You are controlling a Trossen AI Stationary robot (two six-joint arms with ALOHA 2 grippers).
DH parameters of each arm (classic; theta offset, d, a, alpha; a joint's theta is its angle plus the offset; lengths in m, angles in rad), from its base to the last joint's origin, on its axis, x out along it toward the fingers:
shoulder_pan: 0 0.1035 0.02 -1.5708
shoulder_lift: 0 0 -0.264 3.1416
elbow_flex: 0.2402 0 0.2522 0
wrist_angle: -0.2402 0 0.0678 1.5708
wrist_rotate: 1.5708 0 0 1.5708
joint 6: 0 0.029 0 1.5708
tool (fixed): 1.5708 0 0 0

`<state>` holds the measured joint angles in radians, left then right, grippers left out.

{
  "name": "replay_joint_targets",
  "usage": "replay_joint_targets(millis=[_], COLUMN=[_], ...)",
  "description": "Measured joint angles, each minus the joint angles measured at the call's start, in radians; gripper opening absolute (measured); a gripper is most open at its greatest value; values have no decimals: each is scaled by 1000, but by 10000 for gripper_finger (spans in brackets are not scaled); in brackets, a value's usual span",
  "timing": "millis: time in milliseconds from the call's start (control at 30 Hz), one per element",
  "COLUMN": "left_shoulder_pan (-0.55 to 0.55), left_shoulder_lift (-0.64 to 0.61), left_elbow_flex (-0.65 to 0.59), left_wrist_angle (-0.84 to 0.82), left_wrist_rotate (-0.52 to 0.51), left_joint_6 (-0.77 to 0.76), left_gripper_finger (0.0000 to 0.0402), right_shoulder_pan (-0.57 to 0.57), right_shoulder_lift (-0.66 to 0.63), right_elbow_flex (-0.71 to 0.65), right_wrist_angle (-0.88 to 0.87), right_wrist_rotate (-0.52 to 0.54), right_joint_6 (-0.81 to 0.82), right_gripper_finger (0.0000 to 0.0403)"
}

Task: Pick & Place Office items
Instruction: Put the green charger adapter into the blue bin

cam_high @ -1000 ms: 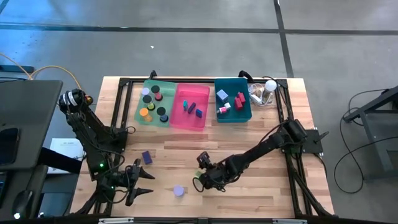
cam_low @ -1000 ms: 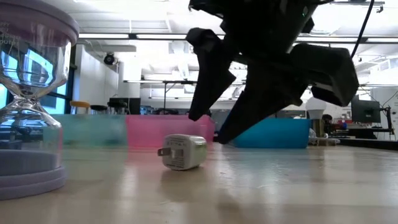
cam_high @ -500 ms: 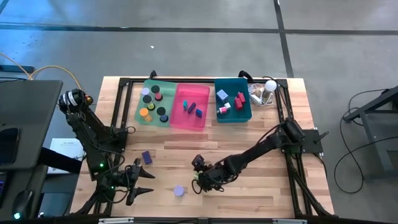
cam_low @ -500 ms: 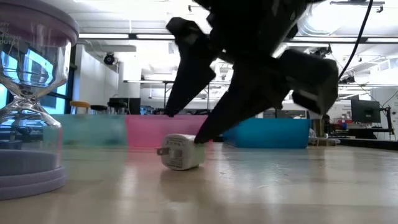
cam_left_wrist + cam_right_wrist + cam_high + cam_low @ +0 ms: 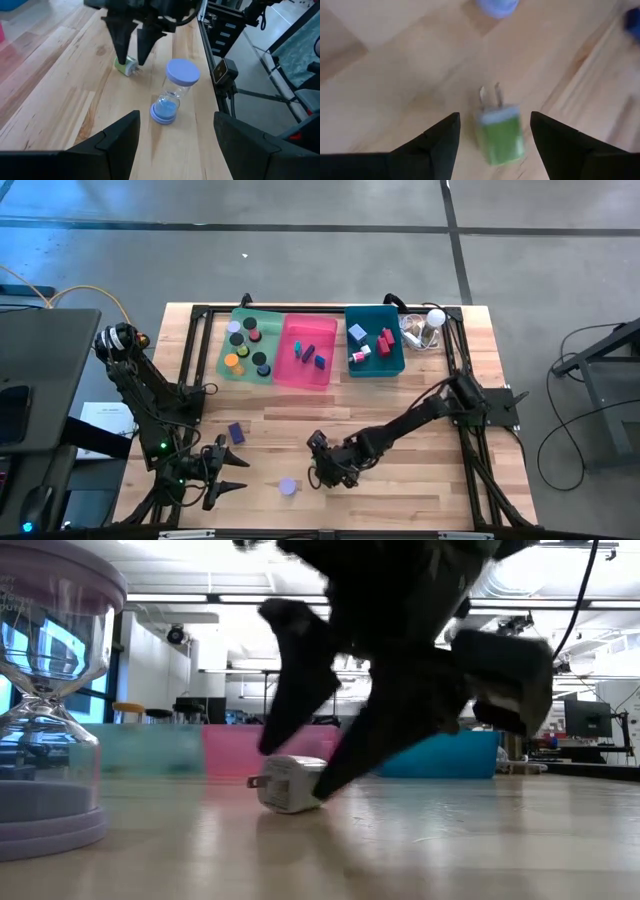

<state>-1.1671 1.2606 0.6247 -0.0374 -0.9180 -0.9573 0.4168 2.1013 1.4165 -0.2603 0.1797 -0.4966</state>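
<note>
At table front centre: right gripper (image 5: 492, 131) lowered, fingers spread astride green plug adapter (image 5: 501, 135), not clamped. Left gripper (image 5: 175, 131) parked open, empty.

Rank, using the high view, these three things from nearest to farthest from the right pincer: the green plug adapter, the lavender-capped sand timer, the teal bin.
1. Green plug adapter: on the wood directly at the right pincer, between its open fingers.
2. Lavender-capped sand timer: a little farther along the table's near edge, toward the left arm.
3. Teal bin: far off, at the table's back.
</note>
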Motion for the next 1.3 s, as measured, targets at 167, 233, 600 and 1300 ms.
replay_joint_targets(millis=[167, 233, 600, 1300], left_shoulder_pan=[0, 0, 0, 0], left_shoulder_lift=[0, 0, 1, 1], left_elbow_flex=[0, 0, 0, 0], left_wrist_angle=[0, 0, 0, 0], left_wrist_rotate=[3, 5, 6, 6], left_joint_6=[-10, -19, -13, 39], left_gripper_finger=[246, 246, 246, 246], right_shoulder_pan=[-38, -51, -63, 33], right_shoulder_lift=[27, 40, 44, -100], right_elbow_flex=[0, 2, 2, -2], right_wrist_angle=[12, 20, 10, -357], right_wrist_rotate=[-89, -128, -174, 286], right_joint_6=[29, 39, 86, 640], right_gripper_finger=[231, 231, 196, 116])
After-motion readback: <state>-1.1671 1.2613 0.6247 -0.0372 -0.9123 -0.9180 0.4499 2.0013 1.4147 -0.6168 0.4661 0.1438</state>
